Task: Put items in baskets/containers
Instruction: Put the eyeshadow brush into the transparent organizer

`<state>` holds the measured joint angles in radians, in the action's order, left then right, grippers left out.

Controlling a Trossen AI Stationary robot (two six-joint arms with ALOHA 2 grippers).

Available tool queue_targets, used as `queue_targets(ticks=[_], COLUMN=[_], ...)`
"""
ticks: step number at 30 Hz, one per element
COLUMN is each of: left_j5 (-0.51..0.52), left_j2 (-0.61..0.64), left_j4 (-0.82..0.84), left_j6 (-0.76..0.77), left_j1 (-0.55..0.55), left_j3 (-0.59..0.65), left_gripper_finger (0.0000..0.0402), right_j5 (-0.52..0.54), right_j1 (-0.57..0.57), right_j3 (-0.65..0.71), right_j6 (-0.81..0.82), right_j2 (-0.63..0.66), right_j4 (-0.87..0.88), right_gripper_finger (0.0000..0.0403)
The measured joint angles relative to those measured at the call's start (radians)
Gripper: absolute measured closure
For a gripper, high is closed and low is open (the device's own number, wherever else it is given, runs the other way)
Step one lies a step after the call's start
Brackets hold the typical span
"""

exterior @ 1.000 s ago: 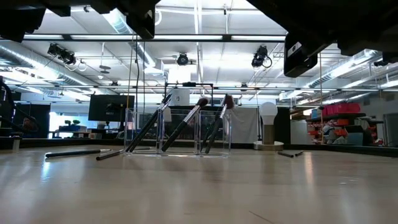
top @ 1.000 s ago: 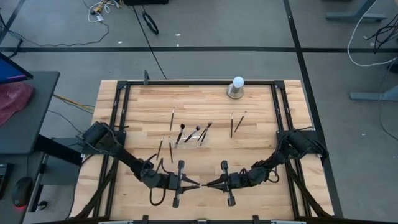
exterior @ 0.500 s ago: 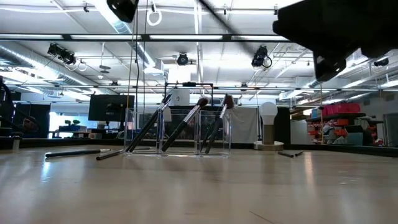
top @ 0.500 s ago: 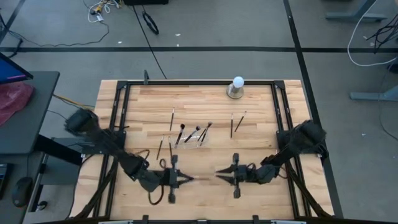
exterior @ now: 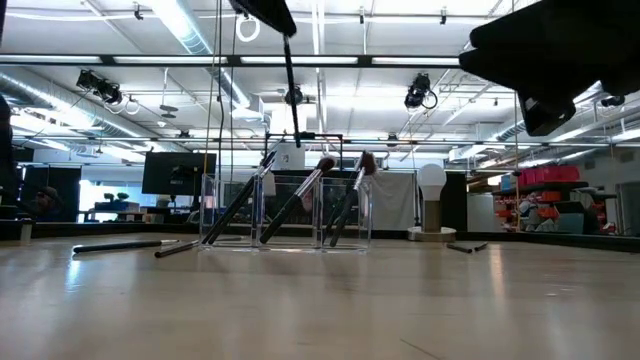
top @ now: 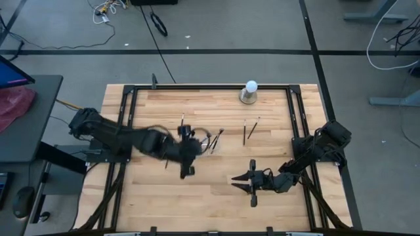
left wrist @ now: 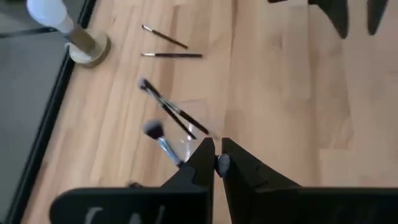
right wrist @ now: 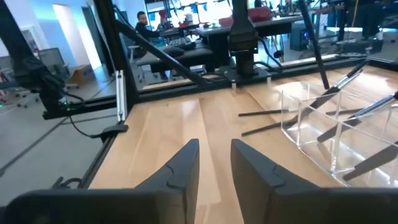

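Spanning the scene, the pale wooden counter [top: 216,190] carries the small clear compartmented plastic holder [exterior: 285,213] near its middle, three brushes leaning inside. The left pincer [top: 186,154], clamped on a thin dark makeup brush [exterior: 291,75], is poised above the holder; the brush should be kept upright and lowered squarely into a compartment. The right pincer [top: 240,181], fingers apart and empty, is parked nearer the front.

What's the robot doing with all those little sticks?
It is tidying makeup brushes into a clear holder. The left tool is shut on one brush, which hangs upright above the holder. Three brushes lean inside it. The right tool is open and empty near the table's front. Other loose brushes lie on the table.
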<state>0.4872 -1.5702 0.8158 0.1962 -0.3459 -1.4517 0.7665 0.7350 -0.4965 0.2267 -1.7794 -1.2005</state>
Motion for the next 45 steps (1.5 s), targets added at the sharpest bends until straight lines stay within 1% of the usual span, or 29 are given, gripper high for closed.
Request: queue_targets(ticks=[2,5,8,11,16,28,30,33,35,38,41,45], left_j5=[-0.046,-0.073,-0.164,-0.23,-0.276,-0.287,-0.288,-0.275,-0.239,-0.155,-0.11,-0.106], left_j2=[0.0,-0.001,-0.001,-0.001,-0.001,-0.002,-0.001,-0.002,-0.002,-0.002,-0.002,0.002], left_j4=[0.025,0.059,0.062,0.032,-0.017,-0.181,-0.193,-0.212,-0.249,-0.299,-0.345,-0.372], left_j6=[-0.026,-0.038,-0.078,-0.097,-0.107,-0.128,-0.125,-0.124,-0.123,-0.117,-0.121,-0.109], left_j1=[0.053,0.116,0.17,0.206,0.238,0.255,0.266,0.291,0.311,0.339,0.363,0.372], left_j3=[0.001,0.019,0.057,0.103,0.185,0.291,0.298,0.3,0.299,0.3,0.299,0.295], left_gripper_finger=[0.0381,0.0379,0.038,0.0381,0.0374,0.0368,0.0358,0.033,0.031,0.0284,0.0267,0.0256], right_j5=[0.0,0.0,0.0,0.0,0.0,0.0,0.0,0.0,0.0,0.0,0.0,0.0], right_j1=[0.0,0.0,0.0,0.0,0.0,0.0,0.0,0.0,0.0,0.0,0.0,0.0], right_j3=[0.0,0.0,0.0,0.0,0.0,0.0,0.0,0.0,0.0,0.0,0.0,0.0], right_j6=[0.002,0.015,0.02,0.02,0.02,0.027,0.027,0.027,0.027,0.027,0.027,0.04], right_j2=[0.0,0.0,-0.001,-0.001,-0.001,-0.001,-0.001,-0.001,-0.001,-0.001,-0.001,-0.001], right_j4=[0.001,0.012,0.017,0.022,0.022,0.023,0.024,0.027,0.027,0.027,0.027,0.035], right_gripper_finger=[0.0312,0.0315,0.0316,0.0316,0.0316,0.0316,0.0316,0.0316,0.0316,0.0316,0.0316,0.0316])
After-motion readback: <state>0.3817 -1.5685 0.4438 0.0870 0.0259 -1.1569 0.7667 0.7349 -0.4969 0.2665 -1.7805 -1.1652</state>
